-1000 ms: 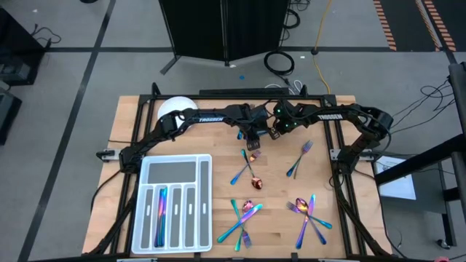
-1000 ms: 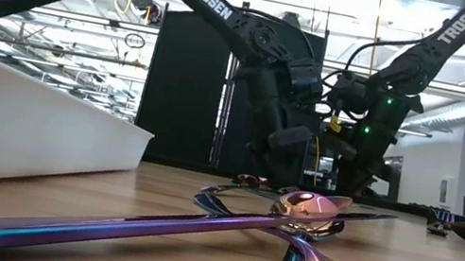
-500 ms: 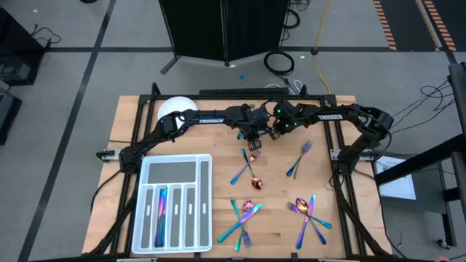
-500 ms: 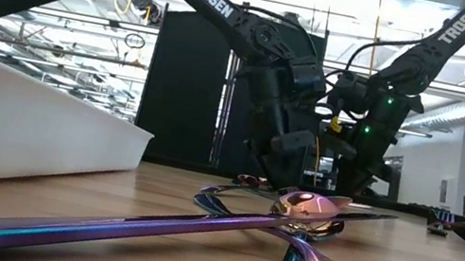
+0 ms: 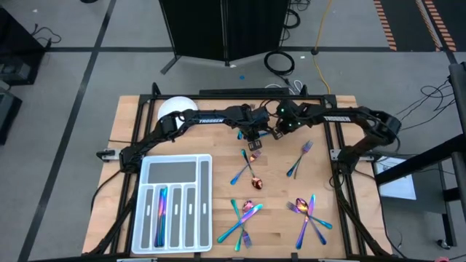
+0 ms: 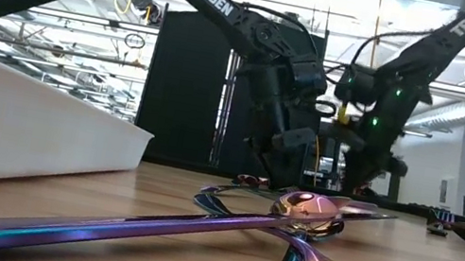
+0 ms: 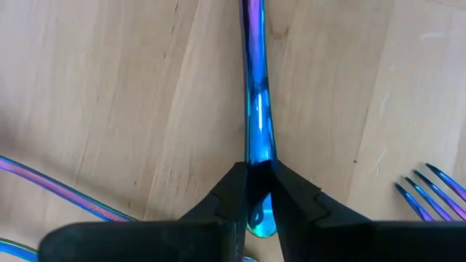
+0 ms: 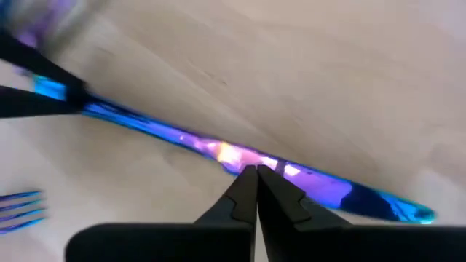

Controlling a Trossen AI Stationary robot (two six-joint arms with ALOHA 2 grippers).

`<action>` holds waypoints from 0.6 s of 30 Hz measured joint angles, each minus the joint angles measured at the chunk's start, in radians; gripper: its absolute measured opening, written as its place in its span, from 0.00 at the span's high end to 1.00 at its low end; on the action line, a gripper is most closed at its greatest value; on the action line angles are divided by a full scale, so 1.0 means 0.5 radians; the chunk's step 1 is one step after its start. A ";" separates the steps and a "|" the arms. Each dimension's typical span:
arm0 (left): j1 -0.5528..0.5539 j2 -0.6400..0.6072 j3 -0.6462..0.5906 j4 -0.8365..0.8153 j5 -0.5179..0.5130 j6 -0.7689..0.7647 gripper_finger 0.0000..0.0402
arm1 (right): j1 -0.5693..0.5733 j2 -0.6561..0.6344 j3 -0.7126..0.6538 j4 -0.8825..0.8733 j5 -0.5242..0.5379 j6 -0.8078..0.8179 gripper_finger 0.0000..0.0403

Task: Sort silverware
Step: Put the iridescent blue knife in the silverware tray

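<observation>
Two grippers meet behind the tray [image 5: 175, 200]: left gripper [image 7: 253, 195] pinches one end of a knife [image 7: 255, 116] lying on the table, its length running left to right, while right gripper [image 8: 255, 185], fingers clenched empty, hovers above the blade.

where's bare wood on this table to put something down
Free: the right-hand edge past the lone fork, and the strip between white plate and tray. Crowded: the front, with two crossed silverware piles, and the back centre where both grippers meet.
</observation>
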 joint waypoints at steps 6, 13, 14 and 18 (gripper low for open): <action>0.000 -0.002 0.000 0.002 -0.002 0.007 0.92 | 0.000 -0.254 0.001 -0.136 0.020 -0.048 1.00; -0.004 0.001 0.000 0.005 -0.016 0.052 1.00 | -0.001 -0.630 0.002 -0.412 0.302 -0.048 1.00; -0.004 0.001 0.000 0.005 -0.016 0.052 0.99 | -0.001 -0.680 0.002 -0.442 0.332 -0.040 1.00; -0.004 0.001 0.000 0.005 -0.015 0.052 0.99 | -0.001 -0.848 -0.002 -0.497 0.376 -0.045 1.00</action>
